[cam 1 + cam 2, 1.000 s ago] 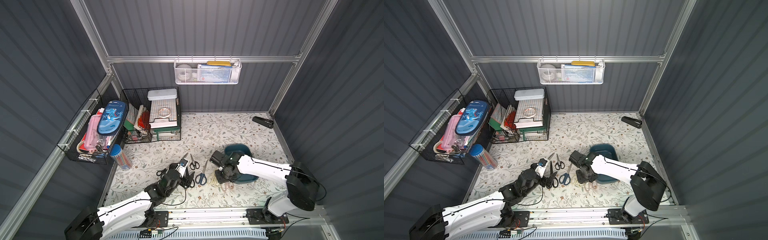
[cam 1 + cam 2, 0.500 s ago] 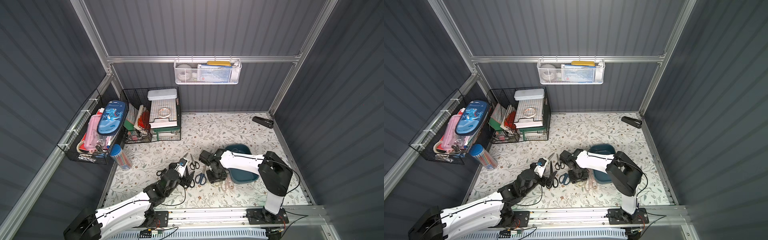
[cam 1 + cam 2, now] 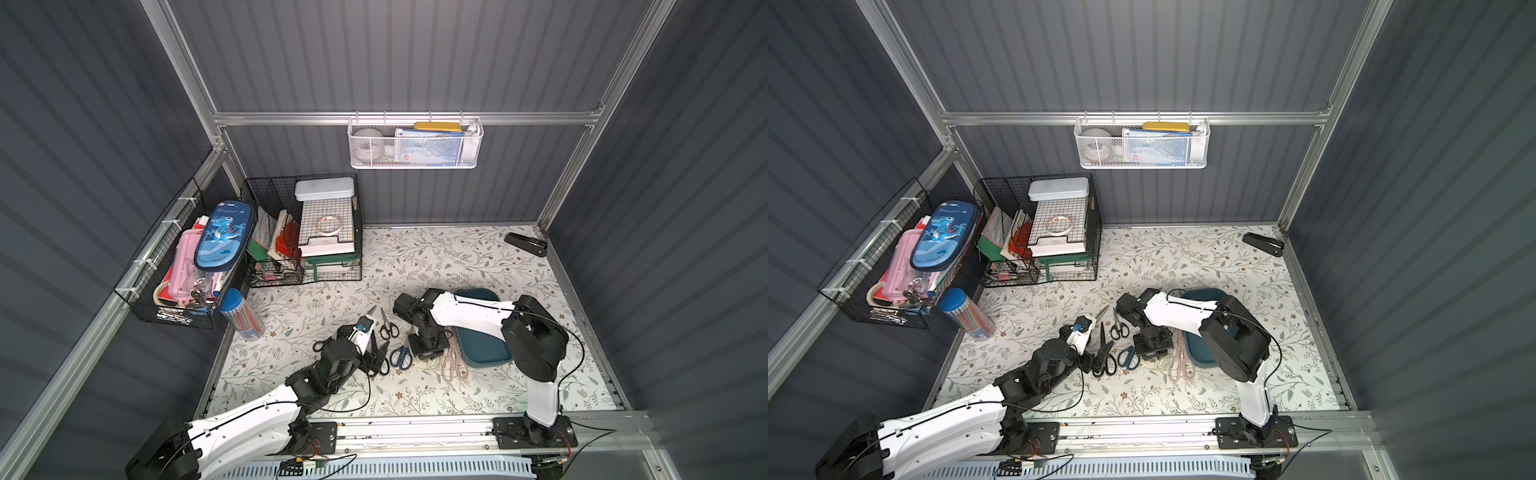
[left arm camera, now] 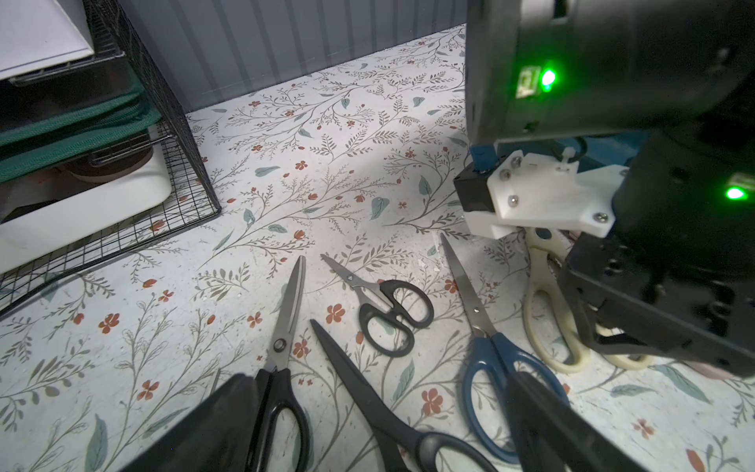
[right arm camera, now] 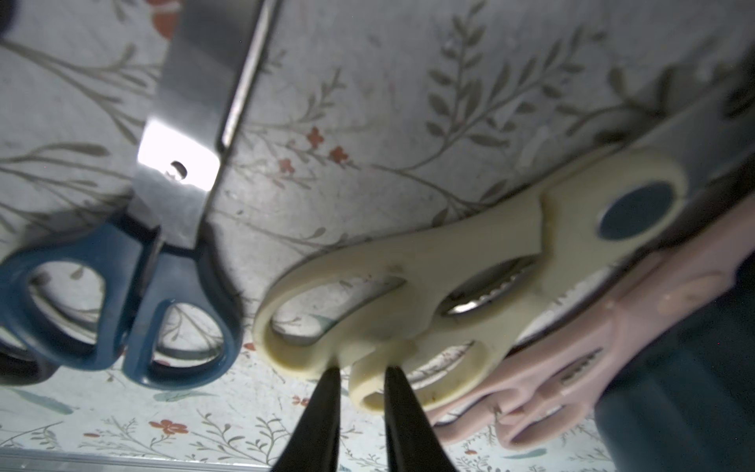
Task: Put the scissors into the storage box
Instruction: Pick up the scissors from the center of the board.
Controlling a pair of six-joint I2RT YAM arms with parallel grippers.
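r jaws now on cream shears [image 5: 408,261]

The tabletop [image 3: 436,257] is covered in white, printed with grey-green sprigs and small red flowers. Steel blades are joined to dark blue grips on the blue-handled scissors [image 4: 490,355] and to black on the small black-handled scissors [image 4: 388,310]. Beside them, the cream kitchen shears [image 5: 482,233] carry a blue-grey oval, and the pink kitchen shears [image 5: 613,327] are plain. The storage box [image 3: 484,349] is coloured teal.

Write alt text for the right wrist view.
The right gripper pinches one handle loop of the cream kitchen shears lying on the floral tabletop. Blue-handled scissors lie on one side, pink kitchen shears on the other, next to the teal storage box.
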